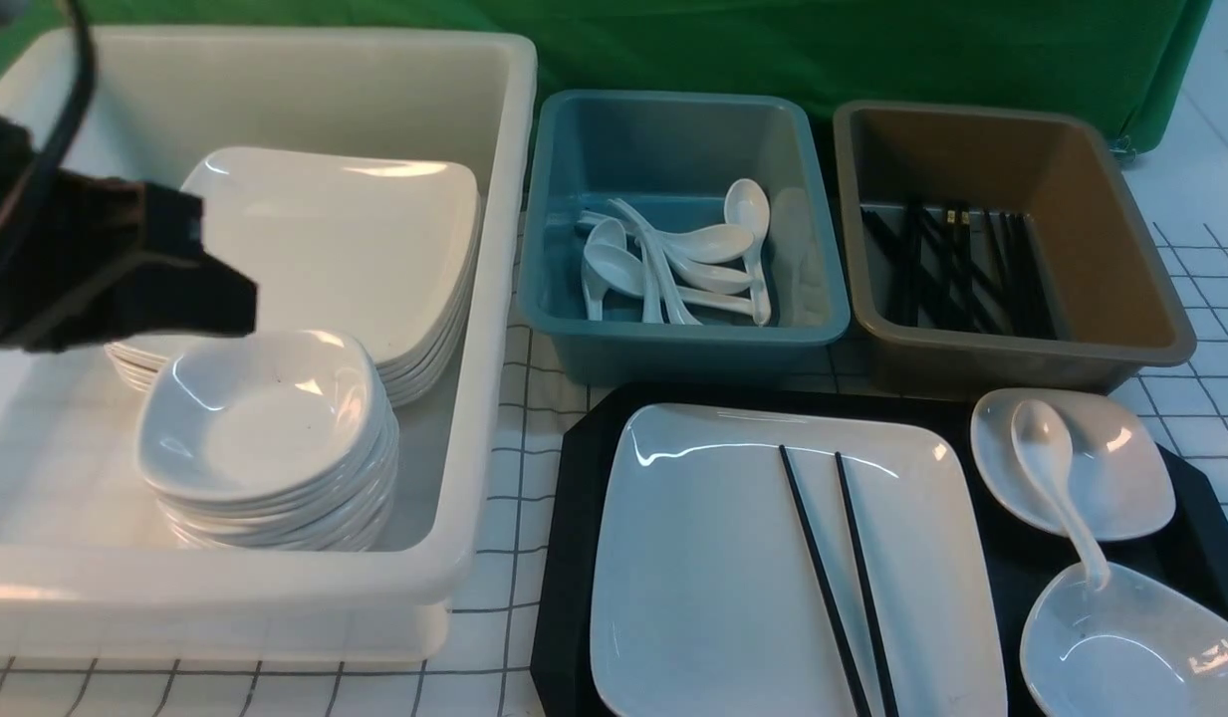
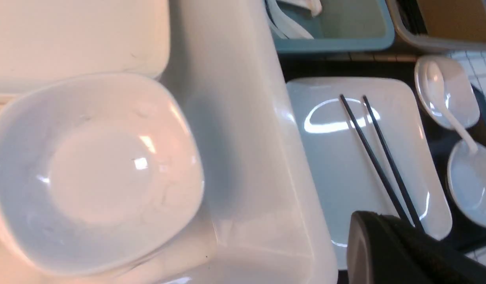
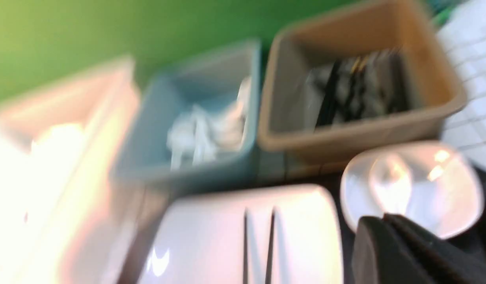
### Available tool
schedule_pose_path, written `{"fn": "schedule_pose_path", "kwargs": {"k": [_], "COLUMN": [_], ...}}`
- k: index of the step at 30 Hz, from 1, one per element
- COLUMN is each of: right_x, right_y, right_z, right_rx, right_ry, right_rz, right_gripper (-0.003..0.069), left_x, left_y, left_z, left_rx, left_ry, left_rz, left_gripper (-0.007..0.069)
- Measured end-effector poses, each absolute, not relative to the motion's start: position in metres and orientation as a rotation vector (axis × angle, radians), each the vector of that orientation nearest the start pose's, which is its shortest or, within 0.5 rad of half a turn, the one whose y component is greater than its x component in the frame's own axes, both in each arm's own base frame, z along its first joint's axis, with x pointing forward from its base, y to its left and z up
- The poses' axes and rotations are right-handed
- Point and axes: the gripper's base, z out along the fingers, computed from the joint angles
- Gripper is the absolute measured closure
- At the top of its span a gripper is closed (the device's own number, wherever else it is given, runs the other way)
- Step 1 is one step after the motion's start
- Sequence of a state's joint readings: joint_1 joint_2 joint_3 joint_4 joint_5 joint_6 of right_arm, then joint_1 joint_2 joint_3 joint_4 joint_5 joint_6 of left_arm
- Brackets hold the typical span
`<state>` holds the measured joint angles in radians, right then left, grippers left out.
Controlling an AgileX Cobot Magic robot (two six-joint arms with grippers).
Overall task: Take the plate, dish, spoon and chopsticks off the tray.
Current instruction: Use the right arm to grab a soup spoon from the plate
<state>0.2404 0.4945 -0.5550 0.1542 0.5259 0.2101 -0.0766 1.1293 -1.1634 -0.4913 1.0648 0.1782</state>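
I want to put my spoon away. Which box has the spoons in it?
The blue tub in the middle, with white spoons inside. The white tub holds stacked plates and dishes; the brown tub holds black sticks.

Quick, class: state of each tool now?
Left tool: closed, empty.
Right tool: blurred, partly seen; closed, empty.

tray (image 1: 574, 518): 1 | on it: plate (image 1: 713, 558): 1 | dishes (image 1: 1121, 468) (image 1: 1131, 647): 2 | spoon (image 1: 1047, 448): 1 | chopsticks (image 1: 833, 578): 2 | tubs (image 1: 494, 299) (image 1: 673, 149) (image 1: 1092, 199): 3
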Motion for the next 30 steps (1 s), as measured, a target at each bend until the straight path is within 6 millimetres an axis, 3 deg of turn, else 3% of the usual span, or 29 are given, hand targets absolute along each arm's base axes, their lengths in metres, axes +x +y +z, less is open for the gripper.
{"fn": "schedule_pose_path", "kwargs": {"k": [6, 7, 9, 12, 15, 16, 20, 21, 22, 25, 30], "right_x": [0.159, 0.158, 0.193, 0.225, 0.258, 0.262, 0.292, 0.301, 0.301, 0.318, 0.334], "right_y": [0.067, 0.066, 0.076, 0.074, 0.060, 0.057, 0.041, 0.038, 0.038, 0.036, 0.037], "right_z": [0.337, 0.339, 0.336, 0.325, 0.312, 0.309, 0.281, 0.268, 0.269, 0.240, 0.209], "right_rx": [-0.307, -0.309, -0.408, -0.392, -0.299, -0.285, -0.187, -0.170, -0.169, -0.148, -0.134], "right_ry": [2.397, 2.397, 2.525, 2.647, 2.729, 2.742, 2.844, 2.872, 2.869, 2.918, 2.940], "right_rz": [0.348, 0.348, 0.286, 0.245, 0.208, 0.203, 0.173, 0.166, 0.166, 0.160, 0.153], "right_gripper": [0.0657, 0.0657, 0.0657, 0.0657, 0.0623, 0.0619, 0.0484, 0.0416, 0.0405, 0.0248, 0.0189], "left_x": [0.210, 0.211, 0.202, 0.193, 0.187, 0.186, 0.190, 0.194, 0.195, 0.209, 0.223], "left_y": [-0.121, -0.121, -0.155, -0.183, -0.210, -0.212, -0.240, -0.248, -0.249, -0.264, -0.276], "left_z": [0.390, 0.390, 0.379, 0.367, 0.352, 0.351, 0.341, 0.341, 0.341, 0.342, 0.338], "left_rx": [0.554, 0.551, 0.738, 0.895, 1.015, 1.027, 1.089, 1.083, 1.081, 1.009, 0.972], "left_ry": [2.466, 2.469, 2.488, 2.502, 2.504, 2.499, 2.387, 2.316, 2.305, 2.154, 2.028], "left_rz": [-0.570, -0.565, -0.549, -0.536, -0.540, -0.541, -0.564, -0.585, -0.586, -0.628, -0.620], "left_gripper": [0.0636, 0.0636, 0.0636, 0.0636, 0.0636, 0.0636, 0.0636, 0.0636, 0.0636, 0.0632, 0.0628]}}
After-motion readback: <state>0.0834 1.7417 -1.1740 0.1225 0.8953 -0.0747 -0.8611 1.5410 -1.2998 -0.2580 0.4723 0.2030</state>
